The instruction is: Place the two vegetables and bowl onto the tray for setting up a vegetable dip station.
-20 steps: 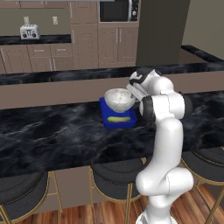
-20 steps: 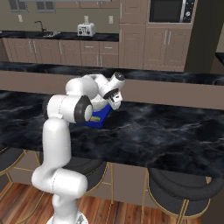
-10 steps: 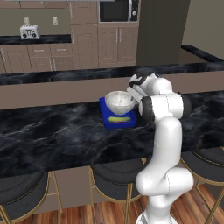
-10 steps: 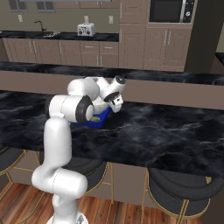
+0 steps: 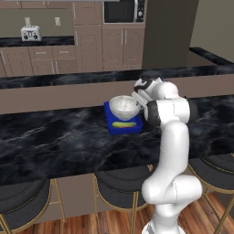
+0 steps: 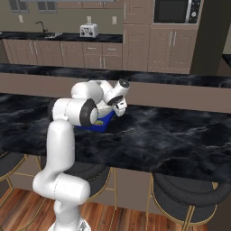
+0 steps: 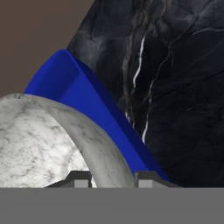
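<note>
I see my gripper clamped on the rim of the bowl, one finger inside and one outside; the bowl sits over the far end of the blue tray on the dark marble desk; a yellow-green vegetable lies in the tray's near part.

A black marble counter runs left to right, with dark stools tucked along its near side. Far behind stand wood cabinets, a microwave and a toaster on the far-left counter.
</note>
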You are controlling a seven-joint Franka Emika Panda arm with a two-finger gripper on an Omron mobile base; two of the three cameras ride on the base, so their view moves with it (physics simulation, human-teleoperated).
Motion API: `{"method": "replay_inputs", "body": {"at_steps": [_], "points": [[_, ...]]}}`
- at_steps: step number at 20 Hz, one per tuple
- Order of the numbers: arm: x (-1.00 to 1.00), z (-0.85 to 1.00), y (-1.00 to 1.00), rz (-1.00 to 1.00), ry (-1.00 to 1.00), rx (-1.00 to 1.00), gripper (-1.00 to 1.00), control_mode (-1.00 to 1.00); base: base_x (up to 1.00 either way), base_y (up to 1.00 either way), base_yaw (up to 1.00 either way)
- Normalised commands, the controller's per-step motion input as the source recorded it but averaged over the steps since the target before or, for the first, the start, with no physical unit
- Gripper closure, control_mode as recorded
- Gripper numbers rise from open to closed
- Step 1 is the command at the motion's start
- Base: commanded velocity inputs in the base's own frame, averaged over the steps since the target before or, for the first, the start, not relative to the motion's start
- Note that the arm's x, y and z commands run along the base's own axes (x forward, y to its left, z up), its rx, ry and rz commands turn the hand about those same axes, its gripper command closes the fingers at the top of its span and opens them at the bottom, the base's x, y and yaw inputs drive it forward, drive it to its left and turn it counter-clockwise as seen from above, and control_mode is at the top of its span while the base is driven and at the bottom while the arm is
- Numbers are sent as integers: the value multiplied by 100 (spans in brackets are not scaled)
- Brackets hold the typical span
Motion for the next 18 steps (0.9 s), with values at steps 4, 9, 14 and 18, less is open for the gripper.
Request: {"method": "replay_inputs", "body": {"at_steps": [4, 9, 14, 18], "points": [[16, -14, 0, 0, 0, 0, 100, -100, 0, 0, 0], [18, -14, 0, 0, 0, 0, 100, -100, 0, 0, 0], [19, -11, 0, 0, 0, 0, 100, -100, 0, 0, 0], [18, -11, 0, 0, 0, 0, 100, -100, 0, 0, 0]]}}
